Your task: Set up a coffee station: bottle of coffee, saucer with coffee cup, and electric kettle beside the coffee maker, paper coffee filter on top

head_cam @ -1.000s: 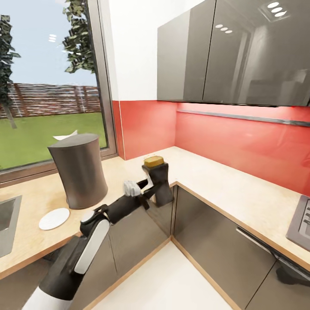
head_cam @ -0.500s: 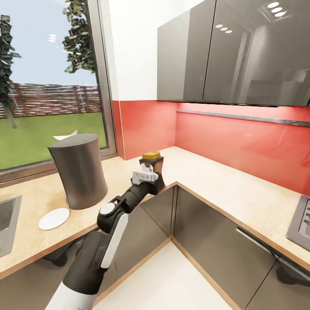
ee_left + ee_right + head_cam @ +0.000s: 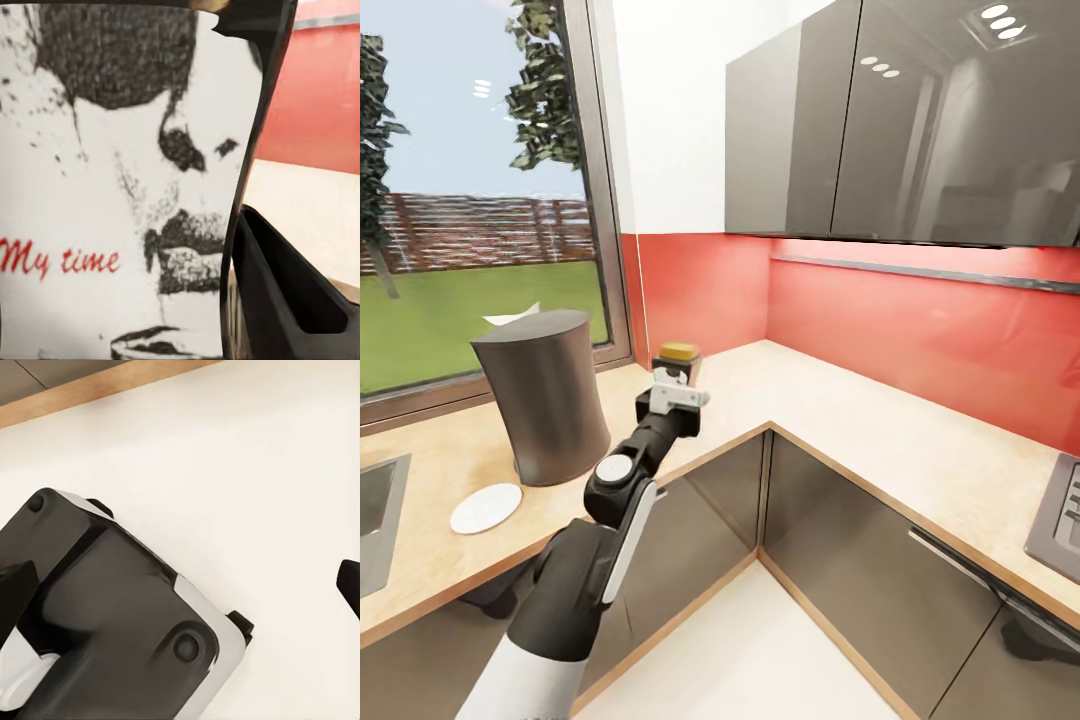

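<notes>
While the left arm reaches out over the kitchen countertop, its left gripper grips the bottle of coffee w/ the yellow-tan lid up, right of the coffee maker near the corner. The saucer lies on the counter just in front of the machine. Right gripper: two dark fingertips wide apart over my base and pale floor, so it's open.
</notes>
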Controlling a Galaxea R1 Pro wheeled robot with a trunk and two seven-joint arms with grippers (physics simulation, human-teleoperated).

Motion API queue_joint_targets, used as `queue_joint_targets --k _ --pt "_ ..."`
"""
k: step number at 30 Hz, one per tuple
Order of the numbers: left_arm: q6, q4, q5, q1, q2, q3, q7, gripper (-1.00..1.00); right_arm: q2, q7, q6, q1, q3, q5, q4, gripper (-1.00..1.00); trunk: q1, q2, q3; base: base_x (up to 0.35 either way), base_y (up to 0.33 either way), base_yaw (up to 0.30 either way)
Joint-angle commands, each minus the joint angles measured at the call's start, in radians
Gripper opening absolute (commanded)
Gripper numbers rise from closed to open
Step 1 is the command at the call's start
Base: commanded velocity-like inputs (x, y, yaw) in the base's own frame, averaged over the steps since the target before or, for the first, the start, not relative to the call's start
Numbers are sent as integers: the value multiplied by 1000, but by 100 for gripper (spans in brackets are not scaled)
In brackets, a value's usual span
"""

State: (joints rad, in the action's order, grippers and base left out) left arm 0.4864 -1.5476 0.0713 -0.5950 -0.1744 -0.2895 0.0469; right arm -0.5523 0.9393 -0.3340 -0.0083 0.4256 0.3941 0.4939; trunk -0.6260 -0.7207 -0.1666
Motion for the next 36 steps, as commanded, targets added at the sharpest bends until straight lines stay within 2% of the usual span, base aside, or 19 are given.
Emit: queue_joint_targets --k 1,4,5,10,23,36 --pt "7 -1 12 -1 0 1 10 -100 -1 -1 -5 -1 7 6 0 100 0 -1 -2 0 0 0" --pt "9 -1 24 -2 0 30 32 -100 2 -3 -5 -1 6 6 0 100 0 -1 -2 0 0 0" --pt "10 0 27 -2 0 65 40 -100 3 -4 -5 -1 5 6 0 100 0 -1 -2 0 0 0" --pt "8 0 29 -2 0 103 48 -100 4 -5 -6 -1 4 6 -1 100 0 -1 -2 0 0 0" --pt "6 1 28 -2 0 118 48 -100 6 -2 -4 -1 10 6 0 100 0 -1 -2 7 -46 2" --pt "6 0 27 -2 0 115 48 -100 6 -2 -5 -1 10 6 0 100 0 -1 -2 3 -18 99"
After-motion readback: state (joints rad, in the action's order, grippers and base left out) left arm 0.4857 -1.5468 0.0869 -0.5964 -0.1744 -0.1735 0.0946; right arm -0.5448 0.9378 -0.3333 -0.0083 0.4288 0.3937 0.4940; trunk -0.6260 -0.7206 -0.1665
